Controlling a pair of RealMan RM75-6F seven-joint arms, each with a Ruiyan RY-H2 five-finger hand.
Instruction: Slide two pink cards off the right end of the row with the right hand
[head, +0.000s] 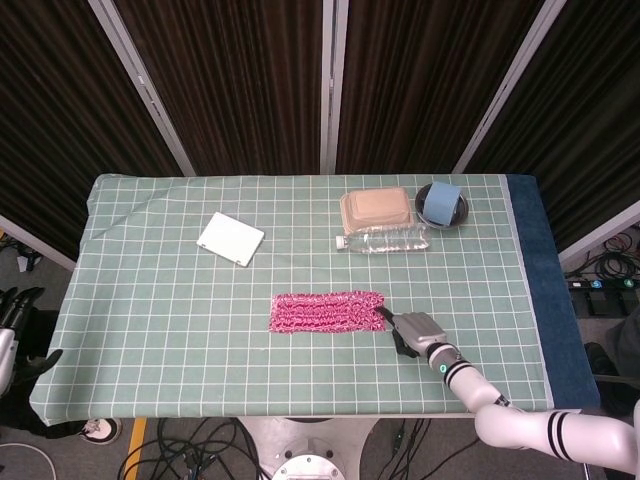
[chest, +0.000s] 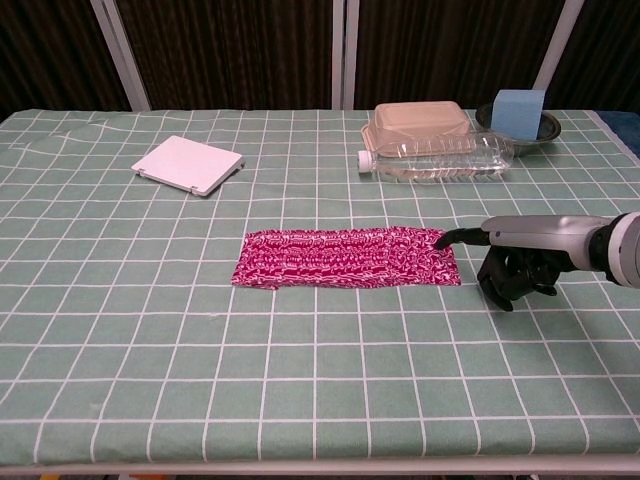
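I see pink, white-speckled cards (chest: 348, 258) on my bench's green cloth (chest: 120, 300) with its white grid. My right hand (chest: 515, 262) is grey and black; the box (chest: 188, 164) white, the block (chest: 518, 109) blue.
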